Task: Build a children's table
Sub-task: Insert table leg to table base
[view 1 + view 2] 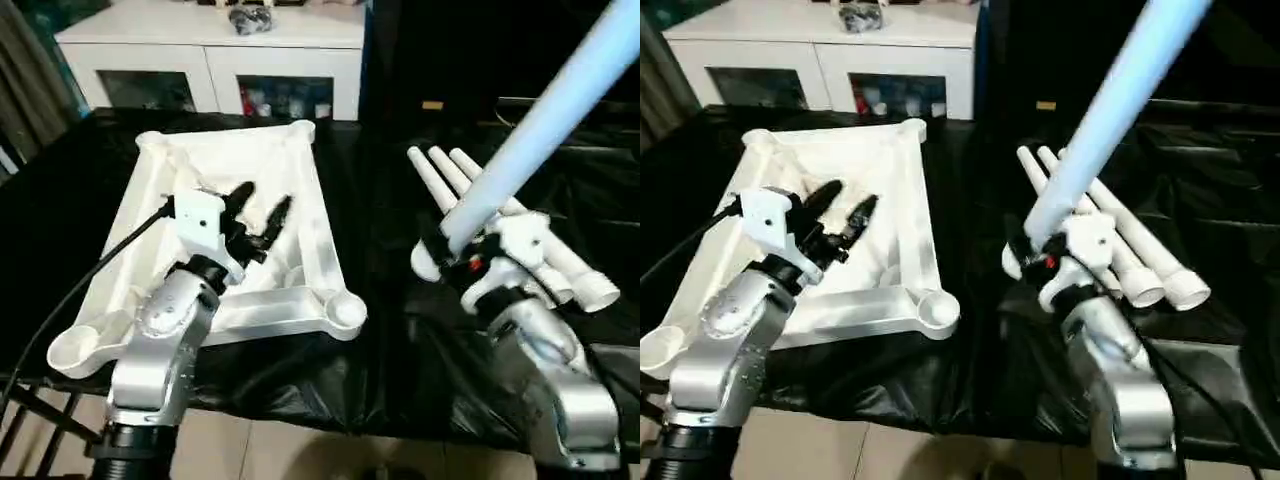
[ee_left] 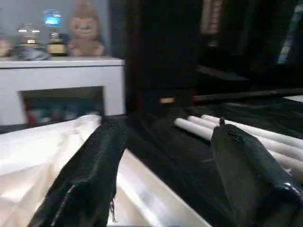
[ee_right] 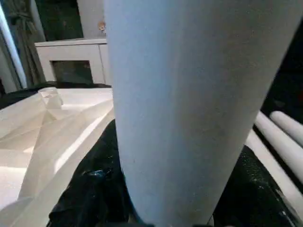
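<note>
The white tabletop (image 1: 240,160) lies underside up on the black cloth at the left, a round socket (image 1: 345,312) at its near corner. My left gripper (image 1: 265,196) hovers over its ribbed inside, open, with nothing between the black fingers (image 2: 90,175). At the right, my right gripper (image 1: 455,250) is shut on one white leg (image 1: 540,120), which rises tilted toward the far right. That leg (image 3: 180,94) stands close between the right gripper's fingers (image 3: 90,189). Three more legs (image 1: 1140,250) lie side by side on the cloth behind the right gripper.
A white glass-door cabinet (image 1: 210,50) stands behind the table with small items on top. Black cloth (image 1: 380,340) covers the work table up to its near edge; pale floor (image 1: 300,450) shows below. A black cable (image 1: 100,260) runs from my left wrist.
</note>
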Available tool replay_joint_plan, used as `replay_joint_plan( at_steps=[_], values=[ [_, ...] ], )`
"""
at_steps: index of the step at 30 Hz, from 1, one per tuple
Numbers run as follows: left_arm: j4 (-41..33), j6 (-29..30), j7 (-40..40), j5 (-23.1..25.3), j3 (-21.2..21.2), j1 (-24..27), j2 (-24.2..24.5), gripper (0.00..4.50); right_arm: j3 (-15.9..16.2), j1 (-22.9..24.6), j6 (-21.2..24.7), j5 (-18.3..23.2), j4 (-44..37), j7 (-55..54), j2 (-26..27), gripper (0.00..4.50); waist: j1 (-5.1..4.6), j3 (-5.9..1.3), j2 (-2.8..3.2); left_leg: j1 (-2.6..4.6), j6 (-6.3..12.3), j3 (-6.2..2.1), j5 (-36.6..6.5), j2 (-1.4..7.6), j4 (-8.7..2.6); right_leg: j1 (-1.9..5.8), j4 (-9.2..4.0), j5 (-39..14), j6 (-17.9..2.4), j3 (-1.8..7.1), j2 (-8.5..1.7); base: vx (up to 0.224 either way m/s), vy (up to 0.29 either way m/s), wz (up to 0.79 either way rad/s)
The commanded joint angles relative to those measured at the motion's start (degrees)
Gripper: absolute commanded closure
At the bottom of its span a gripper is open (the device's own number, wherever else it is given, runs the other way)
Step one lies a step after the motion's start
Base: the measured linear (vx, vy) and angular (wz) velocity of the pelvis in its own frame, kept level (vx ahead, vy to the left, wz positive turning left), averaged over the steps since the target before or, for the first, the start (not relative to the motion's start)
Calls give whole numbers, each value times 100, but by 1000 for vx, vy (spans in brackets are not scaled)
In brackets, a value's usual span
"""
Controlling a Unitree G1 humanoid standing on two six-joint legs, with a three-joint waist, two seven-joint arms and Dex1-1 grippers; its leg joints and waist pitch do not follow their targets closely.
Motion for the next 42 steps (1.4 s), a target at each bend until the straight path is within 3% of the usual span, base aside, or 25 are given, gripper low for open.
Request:
replay_joint_plan(
  at_steps=[1, 2, 3, 5, 6, 7, 9, 11, 12, 13, 14, 15, 17, 20, 22, 23, 29, 30, 31, 34, 35, 36, 38, 40, 42],
  values=[
    [26, -57, -192, -47, -11, 17, 124, 93, 28, -147, -67, -68, 142, 11, -21, 259, -8, -295, -32, -153, 281, -26, -875, 220, -557, 285, -488, -2252, -879, 175, -296, 0, 0, 0],
    [19, 17, -310, -157, 15, 19, 159, 84, 54, -172, -66, -50, 112, 22, -2, 259, -21, -303, -122, -172, 298, -12, -818, 219, -556, 305, -487, -2196, -894, 179, -291, 0, 0, 0],
    [-1, 111, -548, -284, -32, -7, 227, 84, 44, -231, -37, 29, 91, 83, -13, 259, 26, -311, -69, -159, 310, -5, -633, 220, -549, 305, -456, -2020, -963, 193, -308, 0, 0, 0],
    [2, 84, -925, -353, -144, -18, 394, 84, 70, -263, 9, 61, 92, 126, -35, 259, 48, -336, -193, -156, 415, 35, -330, 238, -537, 307, -429, -1695, -1035, 194, -298, 0, 0, 0],
    [-26, 136, -1469, -416, -368, -28, 663, 84, 91, -271, 54, 112, 135, 224, -72, 259, 90, -343, -199, -159, 471, 34, -136, 248, -540, 321, -381, -1533, -1067, 198, -320, 0, 0, 0],
    [-4, 201, -1758, -469, -458, -64, 808, 84, 121, -273, 41, 107, 196, 300, -123, 259, 107, -348, -151, -126, 509, 46, -51, 259, -549, 276, -367, -1372, -1095, 188, -307, 0, 0, 0],
    [33, 281, -2126, -546, -551, -115, 987, 84, 150, -260, 3, 78, 251, 372, -185, 259, 95, -347, -106, -105, 478, 50, 43, 292, -559, 270, -318, -899, -1234, 161, -285, 0, 0, 0],
    [180, 314, -2508, -565, -657, -223, 1161, 84, 110, -258, -29, 80, 290, 389, -207, 259, 104, -362, -160, -110, 505, 75, 169, 288, -554, 318, -294, -517, -1373, 169, -301, 0, 0, 0],
    [318, 278, -2752, -519, -748, -301, 1276, 84, 64, -252, -36, 80, 302, 366, -212, 259, 121, -350, 56, -72, 473, 80, 131, 271, -553, 282, -295, -437, -1434, 159, -288, 0, 0, 0],
    [318, 278, -2752, -519, -748, -301, 1276, 84, 64, -252, -36, 80, 302, 366, -212, 259, 110, -358, -55, -98, 444, 88, 50, 272, -562, 337, -299, -432, -1438, 165, -285, 0, 0, 0],
    [548, 215, -3068, -410, -893, -420, 1430, 84, -2, -240, -48, 99, 308, 333, -211, 259, 127, -353, -7, -108, 405, 73, 45, 275, -572, 356, -284, -415, -1453, 170, -298, 0, 0, 0],
    [787, 185, -3388, -295, -1074, -561, 1557, 84, -98, -187, -44, 139, 271, 297, -225, 259, 145, -331, 118, -85, 339, 78, -85, 255, -583, 333, -329, -532, -1420, 165, -292, 0, 0, 0],
    [906, 165, -3567, -271, -1210, -665, 1622, 84, -187, -143, -26, 189, 236, 302, -262, 259, 149, -338, 49, -101, 245, 84, -211, 265, -591, 385, -322, -630, -1415, 184, -306, 0, 0, 0],
    [1043, 233, -4012, -216, -1458, -765, 1787, 84, -292, -73, -71, 232, 344, 323, -304, 259, 195, -325, 128, -109, 161, 95, -345, 266, -594, 390, -365, -982, -1422, 198, -325, 0, 0, 0],
    [1216, 111, -4248, -90, -1630, -814, 1847, 84, -356, -32, -96, 196, 397, 351, -393, 259, 178, -311, 221, -109, 90, 92, -502, 257, -605, 399, -388, -1225, -1348, 194, -316, 0, 0, 0],
    [1290, 53, -4280, -52, -1669, -834, 1840, 84, -376, -17, -97, 183, 399, 360, -429, 259, 167, -299, 184, -112, 94, 97, -559, 249, -609, 400, -416, -1357, -1301, 191, -304, 0, 0, 0],
    [1656, 122, -4451, 49, -1796, -917, 1911, 84, -446, 122, 153, 272, 140, 407, -536, 259, 148, -320, 246, -114, 141, 119, -474, 246, -606, 389, -465, -1849, -1113, 191, -301, 0, 0, 0],
    [1634, 167, -4449, 11, -1764, -872, 1927, 112, -427, 160, 220, 297, 89, 430, -549, 259, 132, -320, 233, -126, 149, 118, -470, 249, -610, 392, -462, -1876, -1112, 183, -294, 0, 0, 0],
    [1647, 208, -4412, 9, -1745, -826, 1945, 120, -404, 190, 272, 347, 60, 483, -570, 260, 114, -317, 139, -140, 179, 126, -463, 252, -610, 390, -479, -1929, -1084, 182, -290, 0, 0, 0],
    [1758, 155, -4247, 117, -1697, -744, 1951, 132, -407, 246, 430, 556, 23, 632, -636, 260, 106, -320, 153, -149, 256, 113, -399, 260, -608, 384, -461, -2015, -1048, 180, -307, 0, 0, 0],
    [1806, 151, -4218, 143, -1683, -749, 1946, 158, -421, 245, 489, 616, 22, 652, -635, 260, 98, -316, 154, -140, 279, 115, -425, 264, -613, 363, -470, -2051, -1037, 176, -301, 0, 0, 0],
    [1845, 144, -4221, 152, -1670, -748, 1953, 163, -432, 234, 584, 697, 13, 678, -633, 260, 83, -320, 101, -143, 287, 119, -458, 266, -619, 356, -477, -2040, -1035, 170, -293, 0, 0, 0],
    [1945, 92, -4245, 185, -1642, -749, 1976, 164, -406, 188, 685, 772, 30, 713, -615, 260, 103, -318, 116, -134, 284, 111, -456, 273, -625, 354, -460, -2006, -1056, 179, -308, 0, 0, 0],
    [2033, 22, -4253, 244, -1651, -739, 2009, 186, -285, 159, 657, 677, 49, 779, -645, 260, 99, -314, 130, -125, 252, 116, -495, 283, -634, 331, -468, -1974, -1075, 175, -308, 0, 0, 0],
    [2152, -111, -4255, 319, -1694, -742, 2038, 208, -158, 158, 585, 580, 42, 847, -690, 260, 94, -323, 92, -134, 233, 116, -468, 289, -635, 348, -451, -1782, -1105, 186, -314, 0, 0, 0]
  ],
)
